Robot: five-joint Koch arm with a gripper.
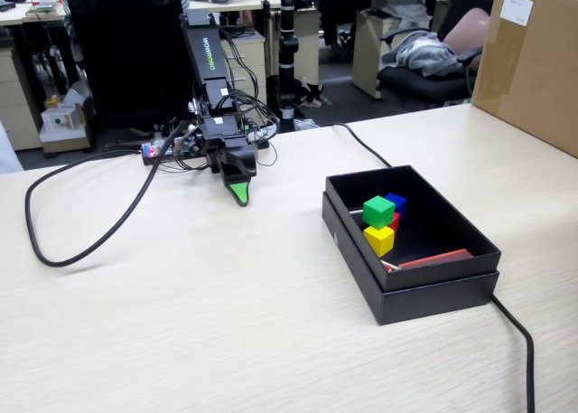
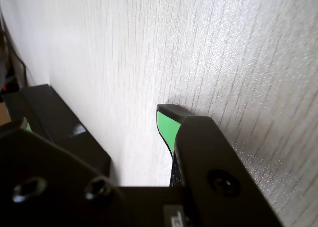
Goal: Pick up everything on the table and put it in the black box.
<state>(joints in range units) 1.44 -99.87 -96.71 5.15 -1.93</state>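
1. Green cube (image 1: 378, 211); lies inside the black box (image 1: 452, 286), uppermost of the cluster, resting on the cubes beneath it; judged light, rigid, flat-faced and not fragile; best taken across two opposite side faces, which stand free on top.
2. Yellow cube (image 1: 380, 239); in the box, front of the cluster, touching the green cube above; same handling judged; its front and left faces are free, the rear is crowded by its neighbours.
3. Blue cube (image 1: 397, 201); in the box, behind and to the right of the green in the fixed view; only partly seen; a grip would have to come from above.
4. Red cube (image 1: 395, 221); only a sliver shows between yellow and blue; its seating cannot be told.
5. Black box; matte cardboard with a stepped rim, a red strip (image 1: 435, 258) along its near inner wall; judged light enough to slide if knocked.
6. Table (image 1: 226, 323); pale wood grain; no cube seen on it in either view, so the task reads as complete or nearly so.
7. Gripper (image 1: 239, 194); parked low near the arm's base, well apart from the box, tip pointing down at the tabletop; carries nothing visible; both green-padded tips show in the wrist view (image 2: 168, 125), wide apart, so the jaws stand open.
8. Black cable (image 1: 81, 223); loops across the table left of the arm; not cargo.
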